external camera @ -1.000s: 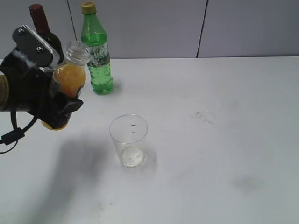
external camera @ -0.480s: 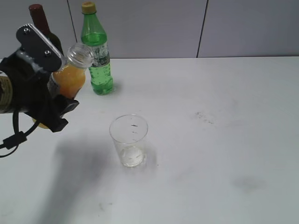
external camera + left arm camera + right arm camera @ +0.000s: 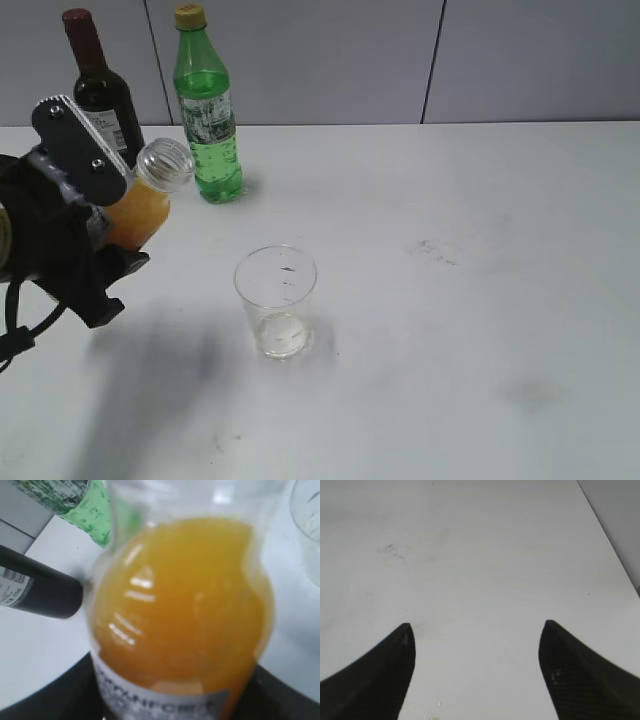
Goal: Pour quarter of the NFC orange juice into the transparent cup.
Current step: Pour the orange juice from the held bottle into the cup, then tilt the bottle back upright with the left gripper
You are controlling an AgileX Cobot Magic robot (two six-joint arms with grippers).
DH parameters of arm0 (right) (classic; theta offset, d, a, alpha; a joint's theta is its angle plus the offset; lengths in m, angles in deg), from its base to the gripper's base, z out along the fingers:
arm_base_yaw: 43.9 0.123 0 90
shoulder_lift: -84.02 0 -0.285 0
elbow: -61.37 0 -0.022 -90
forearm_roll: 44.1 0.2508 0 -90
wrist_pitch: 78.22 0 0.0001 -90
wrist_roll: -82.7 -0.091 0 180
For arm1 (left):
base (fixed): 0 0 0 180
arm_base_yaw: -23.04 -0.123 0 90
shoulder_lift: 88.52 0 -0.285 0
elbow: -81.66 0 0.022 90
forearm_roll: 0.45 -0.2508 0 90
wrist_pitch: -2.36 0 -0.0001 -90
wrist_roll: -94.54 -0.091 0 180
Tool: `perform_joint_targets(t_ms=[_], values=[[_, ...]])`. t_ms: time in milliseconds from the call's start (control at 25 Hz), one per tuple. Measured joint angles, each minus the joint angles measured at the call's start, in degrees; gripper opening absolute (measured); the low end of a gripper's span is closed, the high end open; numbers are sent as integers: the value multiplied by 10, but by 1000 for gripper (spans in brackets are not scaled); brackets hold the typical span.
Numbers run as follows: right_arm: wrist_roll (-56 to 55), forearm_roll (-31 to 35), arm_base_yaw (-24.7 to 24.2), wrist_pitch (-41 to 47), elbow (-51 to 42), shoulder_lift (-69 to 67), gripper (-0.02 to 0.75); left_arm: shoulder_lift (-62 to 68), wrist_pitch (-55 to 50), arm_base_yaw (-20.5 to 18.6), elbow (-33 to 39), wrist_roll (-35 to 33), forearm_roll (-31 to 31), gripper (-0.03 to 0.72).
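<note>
- The black left gripper (image 3: pixel 105 235) sits at the nine o'clock edge of the exterior view, clamped around the small clear bottle of orange juice (image 3: pixel 140 205), which it tilts with its mouth toward two o'clock.
- The right gripper (image 3: pixel 476 667) hangs over bare tabletop, its dark carbon-fibre fingers (image 3: pixel 372 672) spread wide apart, holding nothing.

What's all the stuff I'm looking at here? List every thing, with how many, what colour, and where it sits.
NFC orange juice: one, clear bottle of orange liquid, no cap, tilted in the left pincer, off the table at the left.
transparent cup: one, colourless, upright near the table's middle; no juice visible in it.
green bottle: one, green with a yellow cap, upright at the back left.
wine bottle: one, dark with a red top, upright at the back left, left of the green bottle.
table: one, white, faintly smudged.
left pincer: one, black, shut on the juice bottle.
right pincer: one, black, open over bare table.
</note>
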Motion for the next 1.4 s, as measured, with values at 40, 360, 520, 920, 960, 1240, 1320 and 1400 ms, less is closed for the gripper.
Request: perform_joint_targets(t_ms=[40, 360, 520, 920, 960, 1240, 1320, 1400], values=[[0, 0, 0, 0, 0, 0, 589, -1, -2, 0, 0, 0, -1, 476], [0, 0, 0, 0, 0, 0, 589, 6, -23, 0, 0, 0, -2, 476], [1, 0, 0, 0, 0, 0, 589, 18, -18, 0, 0, 0, -4, 476], [0, 0, 0, 0, 0, 0, 589, 28, -74, 45, -2, 0, -17, 476], [0, 0, 0, 0, 0, 0, 589, 29, -81, 48, -2, 0, -19, 476], [0, 0, 0, 0, 0, 0, 589, 56, -119, 80, -14, 0, -17, 476], [0, 0, 0, 0, 0, 0, 589, 71, -142, 93, -31, 0, -8, 476], [0, 0, 0, 0, 0, 0, 589, 83, -162, 103, -46, 0, -3, 476]])
